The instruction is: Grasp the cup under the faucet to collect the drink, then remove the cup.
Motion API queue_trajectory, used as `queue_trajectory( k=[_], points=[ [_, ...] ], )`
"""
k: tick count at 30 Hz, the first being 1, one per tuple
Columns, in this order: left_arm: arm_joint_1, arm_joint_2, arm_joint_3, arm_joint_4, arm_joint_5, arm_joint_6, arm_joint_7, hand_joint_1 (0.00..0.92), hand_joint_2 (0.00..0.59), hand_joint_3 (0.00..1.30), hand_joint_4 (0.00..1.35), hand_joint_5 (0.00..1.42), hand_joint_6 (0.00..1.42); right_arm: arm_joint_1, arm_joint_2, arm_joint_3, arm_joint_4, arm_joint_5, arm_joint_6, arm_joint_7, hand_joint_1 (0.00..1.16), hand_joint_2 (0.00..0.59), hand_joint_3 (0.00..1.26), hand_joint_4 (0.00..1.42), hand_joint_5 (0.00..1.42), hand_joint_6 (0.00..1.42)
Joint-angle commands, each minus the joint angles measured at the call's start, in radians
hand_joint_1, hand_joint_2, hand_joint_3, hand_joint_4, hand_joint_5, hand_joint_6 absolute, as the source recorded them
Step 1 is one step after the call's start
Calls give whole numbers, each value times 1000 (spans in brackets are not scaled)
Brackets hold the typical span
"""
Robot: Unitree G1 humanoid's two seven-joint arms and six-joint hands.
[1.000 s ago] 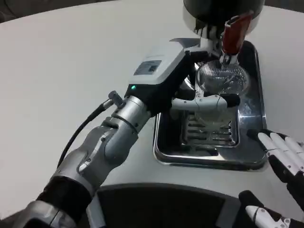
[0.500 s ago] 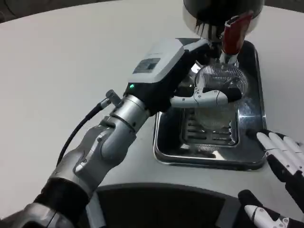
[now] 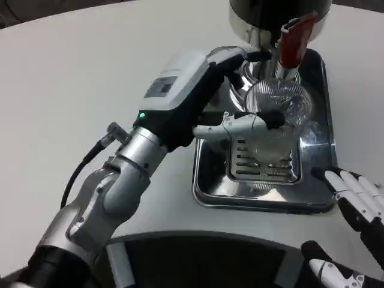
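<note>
Since a second ago your left hand has slid left with its forearm, fingers now lying across the near wall of the clear plastic cup; cup looks to have stayed put. It stands upright on the slotted drip grate in the steel tray, mouth right under the faucet with the red lever on the dispenser.

Fingers are opening at the cup's near-left side, so I read it as not grasped, though the far-side contact is hidden. Right hand waits above the counter just off the tray's right rim, fingers spread, holding nothing.

Key relation: cup axis is vertical, spout sits close above the rim. Your likely exit is up and left, over the tray's left rim. Room is open on the left; the dispenser blocks the back, the tray wall the right. Keep the cup level.
</note>
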Motion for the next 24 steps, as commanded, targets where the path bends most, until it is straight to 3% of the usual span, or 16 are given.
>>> queue_trajectory(
  k=[1, 9, 15, 19, 20, 21, 22, 24],
  points=[
    [67, 27, 32, -76, -24, -2, -18, 121, 53, 316, 279, 511, 919, 0, 4, 11, 0, 5, 6, 10, 279, 429, 44, 0, 0, 0],
    [180, 53, 115, -246, -82, 10, -45, 121, 54, 325, 292, 515, 941, -18, 2, 15, 1, 2, 16, 11, 279, 429, 45, 0, 0, 0],
    [238, 60, 195, -389, -179, 6, -83, 112, 74, 372, 375, 543, 945, -28, -1, 19, 6, 2, 22, 11, 279, 429, 52, 0, 0, 0],
    [244, 68, 233, -469, -351, 9, -195, 81, 83, 394, 400, 540, 859, -35, -2, 21, 12, 1, 24, 10, 279, 429, 53, 0, 0, 0],
    [241, 71, 238, -489, -404, 25, -239, 70, 86, 396, 404, 529, 799, -36, -2, 22, 13, 1, 24, 10, 279, 429, 53, 0, 0, 0],
    [236, 74, 239, -506, -461, 50, -287, 45, 96, 404, 400, 484, 607, -38, -2, 23, 15, 1, 25, 10, 279, 429, 53, 0, 0, 0],
    [228, 78, 240, -524, -528, 85, -343, 33, 88, 400, 401, 462, 531, -39, -2, 25, 16, 1, 25, 10, 279, 429, 53, 0, 0, 0],
    [214, 84, 243, -548, -617, 142, -423, 18, 91, 398, 391, 448, 498, -42, -2, 28, 17, 1, 26, 9, 279, 429, 53, 0, 0, 0]
  ],
)
